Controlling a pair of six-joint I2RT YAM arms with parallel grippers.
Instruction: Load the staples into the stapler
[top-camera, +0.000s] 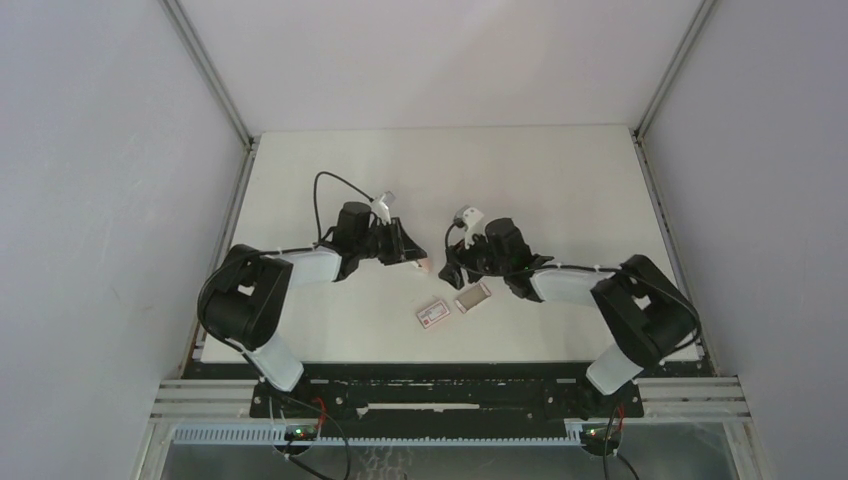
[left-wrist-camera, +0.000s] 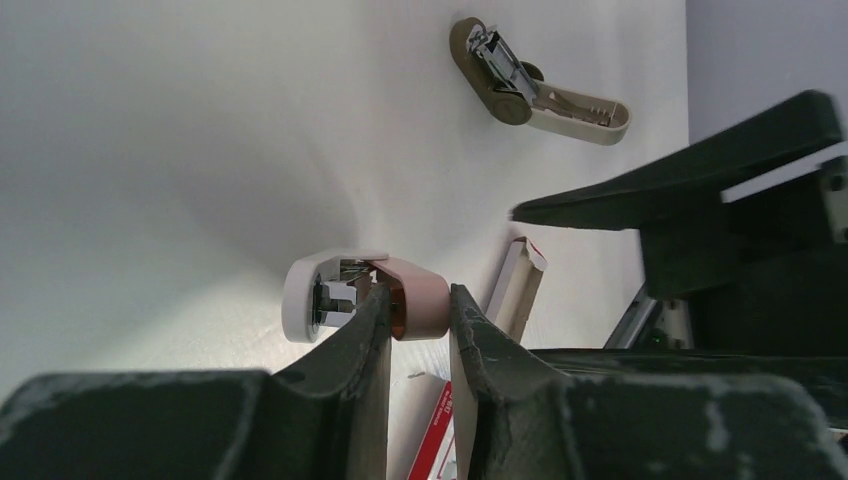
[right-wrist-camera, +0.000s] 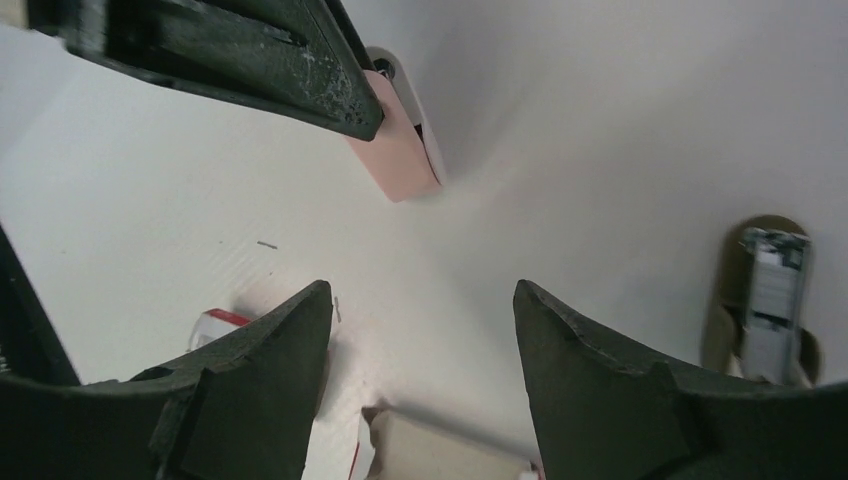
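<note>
- Left gripper (left-wrist-camera: 416, 305): jaws narrow, clamped on the pink end of the pink-and-white stapler (left-wrist-camera: 418, 290). Its white end sticks out past the fingertips. We can't tell if it's touching the table.
- Right gripper (right-wrist-camera: 420, 295): jaws wide, nothing held, tabletop and part of the grey tray showing in the gap. It sits near the left gripper's tip, with little room between them.
- Staples (top-camera: 472, 296): in the grey tray, flat on the table, just on the near side of the right gripper.
- White box with red label (top-camera: 433, 314): just beside the tray, on its left.
- Olive stapler (left-wrist-camera: 535, 90): lying hinged open, off to the right gripper's right, well apart from the pink one.
- Table (top-camera: 560, 180): white surface runs on past both grippers to the far edge and the side walls.
</note>
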